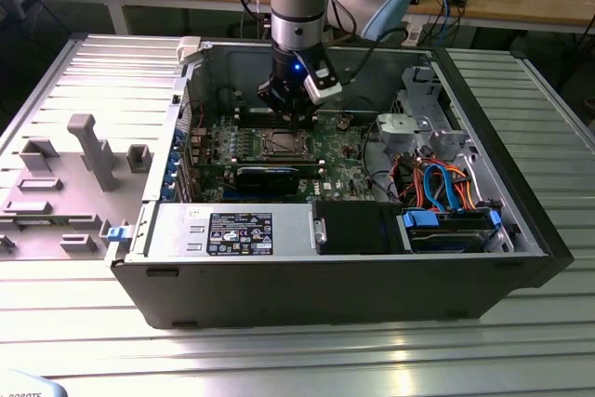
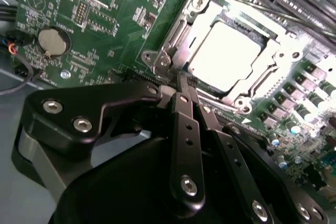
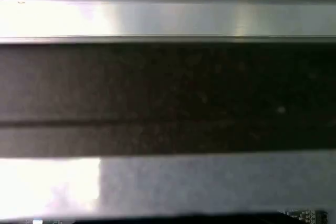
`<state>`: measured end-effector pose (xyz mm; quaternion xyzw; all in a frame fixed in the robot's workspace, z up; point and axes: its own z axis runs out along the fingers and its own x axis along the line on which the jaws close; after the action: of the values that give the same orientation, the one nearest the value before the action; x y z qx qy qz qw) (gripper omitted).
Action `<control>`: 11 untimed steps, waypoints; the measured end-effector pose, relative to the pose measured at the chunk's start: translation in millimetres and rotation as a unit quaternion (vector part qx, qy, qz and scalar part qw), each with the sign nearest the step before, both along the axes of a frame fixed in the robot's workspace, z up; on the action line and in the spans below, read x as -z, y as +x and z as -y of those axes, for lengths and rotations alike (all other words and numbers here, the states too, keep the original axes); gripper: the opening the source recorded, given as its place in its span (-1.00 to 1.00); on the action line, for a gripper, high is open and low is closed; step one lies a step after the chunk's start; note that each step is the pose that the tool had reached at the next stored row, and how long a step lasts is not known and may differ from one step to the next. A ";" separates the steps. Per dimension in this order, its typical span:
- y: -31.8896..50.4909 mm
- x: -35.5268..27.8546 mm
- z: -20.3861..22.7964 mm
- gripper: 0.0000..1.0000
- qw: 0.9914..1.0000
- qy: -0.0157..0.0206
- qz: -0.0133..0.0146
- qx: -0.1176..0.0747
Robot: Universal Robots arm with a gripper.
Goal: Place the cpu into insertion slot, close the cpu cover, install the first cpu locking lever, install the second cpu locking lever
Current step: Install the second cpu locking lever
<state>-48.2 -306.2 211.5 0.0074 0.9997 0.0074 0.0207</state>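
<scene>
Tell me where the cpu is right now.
In the second wrist view the cpu sits in the slot, framed by the cover, just beyond the claw tips.

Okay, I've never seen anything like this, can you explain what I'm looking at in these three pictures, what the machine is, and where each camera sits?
It is a robot arm working inside an open black computer case lying on a ribbed metal table. The exterior view looks on from outside. The other two cameras ride on the arm's wrist. In the second wrist view, the black gripper, fingers together, touches the edge of the square socket on the green circuit board. The silver square chip sits in it, with the thin silver frame plate around it. The first wrist view shows blurred metal and dark bands.
</scene>
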 end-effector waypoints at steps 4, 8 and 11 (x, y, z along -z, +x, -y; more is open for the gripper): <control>1.3 -7.5 1.1 -0.79 1.000 0.000 -0.003 0.000; 1.6 -17.2 1.0 -0.79 1.000 0.000 -0.006 0.000; 1.6 -17.2 1.1 -0.79 1.000 0.000 -0.006 0.000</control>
<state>-46.6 -307.3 228.7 0.0073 0.9998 0.0074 0.0149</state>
